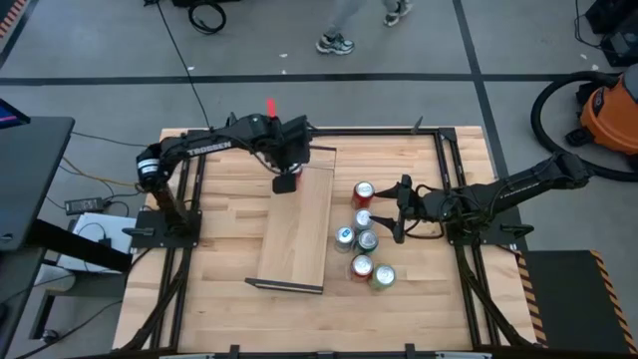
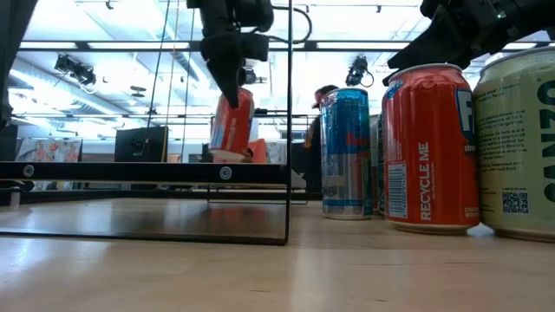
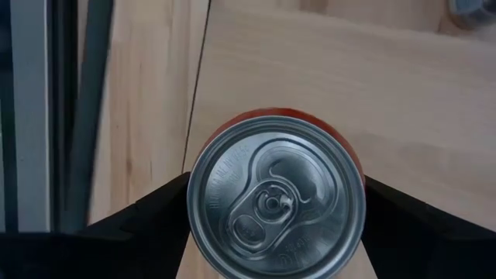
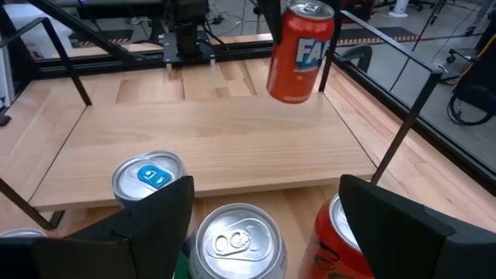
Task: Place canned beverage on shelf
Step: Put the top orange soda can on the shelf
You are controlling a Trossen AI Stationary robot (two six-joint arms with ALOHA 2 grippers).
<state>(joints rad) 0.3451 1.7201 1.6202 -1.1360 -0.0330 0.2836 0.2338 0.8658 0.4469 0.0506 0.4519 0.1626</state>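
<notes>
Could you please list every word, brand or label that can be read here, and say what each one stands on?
"RECYCLE ME": side of the red can nearest the low camera.
"TROSSEN": left arm.
"FA", cut off: red can that the left hand holds above the shelf.
Pale can: large letters cut off, small print and QR code unreadable.
Blue can: lettering blurred.

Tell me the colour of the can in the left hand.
Red can, silver top; the right wrist view shows it best.
</notes>
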